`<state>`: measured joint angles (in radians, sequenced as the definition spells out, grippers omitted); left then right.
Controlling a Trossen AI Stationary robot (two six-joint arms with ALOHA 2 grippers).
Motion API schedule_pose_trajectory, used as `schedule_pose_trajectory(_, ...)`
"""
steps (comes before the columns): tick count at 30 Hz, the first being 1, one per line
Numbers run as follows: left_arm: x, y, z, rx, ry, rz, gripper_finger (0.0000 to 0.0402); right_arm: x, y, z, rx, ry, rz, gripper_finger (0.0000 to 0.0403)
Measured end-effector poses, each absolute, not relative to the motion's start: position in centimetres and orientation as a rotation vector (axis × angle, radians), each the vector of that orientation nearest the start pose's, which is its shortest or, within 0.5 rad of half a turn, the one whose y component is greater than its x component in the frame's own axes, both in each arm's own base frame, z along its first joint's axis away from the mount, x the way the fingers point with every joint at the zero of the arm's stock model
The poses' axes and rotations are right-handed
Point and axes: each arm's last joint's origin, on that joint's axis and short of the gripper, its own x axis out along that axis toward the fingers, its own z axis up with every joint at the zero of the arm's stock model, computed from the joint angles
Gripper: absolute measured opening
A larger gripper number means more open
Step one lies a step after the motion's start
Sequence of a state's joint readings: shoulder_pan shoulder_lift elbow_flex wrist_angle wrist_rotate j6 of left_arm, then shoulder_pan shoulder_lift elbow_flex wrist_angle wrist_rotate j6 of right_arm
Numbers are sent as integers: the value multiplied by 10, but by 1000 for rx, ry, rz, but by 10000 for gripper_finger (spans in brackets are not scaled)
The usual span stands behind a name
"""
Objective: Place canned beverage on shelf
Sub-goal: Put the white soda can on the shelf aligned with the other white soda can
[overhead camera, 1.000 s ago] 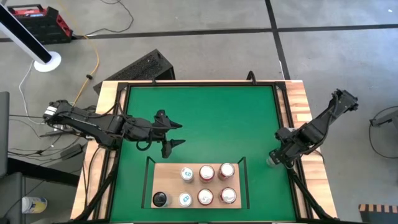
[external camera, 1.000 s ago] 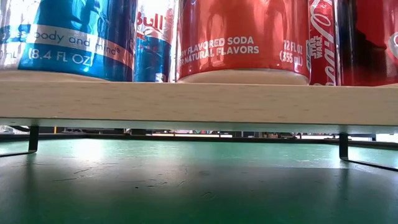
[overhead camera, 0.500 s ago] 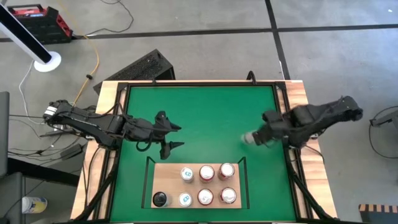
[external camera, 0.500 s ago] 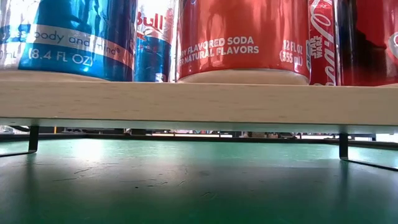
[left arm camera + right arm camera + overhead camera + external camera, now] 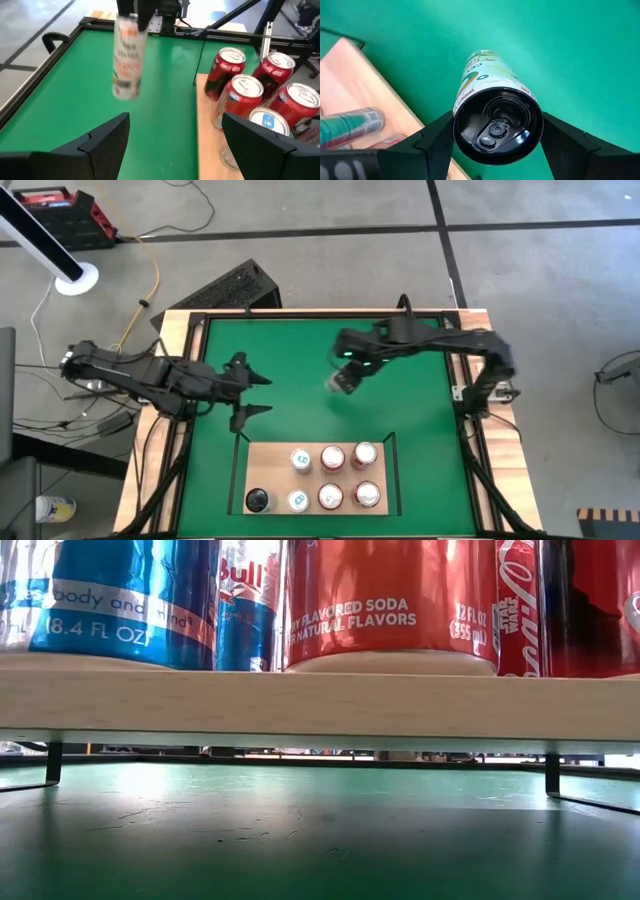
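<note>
High view: green mat (image 5: 310,370), concrete floor (image 5: 330,240).

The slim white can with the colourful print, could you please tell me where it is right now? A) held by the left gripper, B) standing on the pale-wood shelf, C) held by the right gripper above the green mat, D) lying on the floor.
C: the right gripper is shut on the slim white can over the green mat.

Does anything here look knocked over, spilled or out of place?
Nothing stands out. Seven cans stand upright on the shelf, none tipped or spilled. The right gripper holds a slim can above the green mat.
</note>
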<state>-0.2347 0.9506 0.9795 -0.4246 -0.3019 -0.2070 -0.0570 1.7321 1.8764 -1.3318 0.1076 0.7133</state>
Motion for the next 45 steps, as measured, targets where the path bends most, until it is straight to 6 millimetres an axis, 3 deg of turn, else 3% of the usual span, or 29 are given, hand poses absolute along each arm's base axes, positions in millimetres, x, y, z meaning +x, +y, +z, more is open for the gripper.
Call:
schedule_pose_trajectory(6, 170, -29, 327, -139, 373, 150, 302, 392, -25, 351, 526, 1166, -431, 276)
schedule_pose_trajectory(10, 164, -28, 312, -184, 369, 154, 302, 420, -21, 329, 466, 1262, -398, 276)
schedule_pose_trajectory(13, 163, -28, 305, -207, 348, 152, 302, 430, -17, 313, 433, 1352, -379, 276)
schedule_pose_trajectory(16, 165, -28, 302, -209, 348, 155, 302, 433, -13, 297, 425, 1430, -361, 276)
schedule_pose_trajectory(23, 171, -29, 301, -194, 337, 165, 302, 435, -2, 295, 383, 1426, -335, 276)
schedule_pose_trajectory(30, 177, -30, 300, -194, 328, 169, 302, 436, -3, 296, 388, 1407, -332, 375)
schedule_pose_trajectory(33, 178, -30, 299, -192, 337, 176, 302, 435, -4, 298, 388, 1404, -332, 389)
schedule_pose_trajectory(37, 179, -30, 299, -198, 337, 178, 302, 430, -2, 310, 376, 1375, -311, 375)
schedule_pose_trajectory(45, 180, -30, 300, -169, 323, 173, 302, 393, 11, 362, 356, 1294, -260, 372)
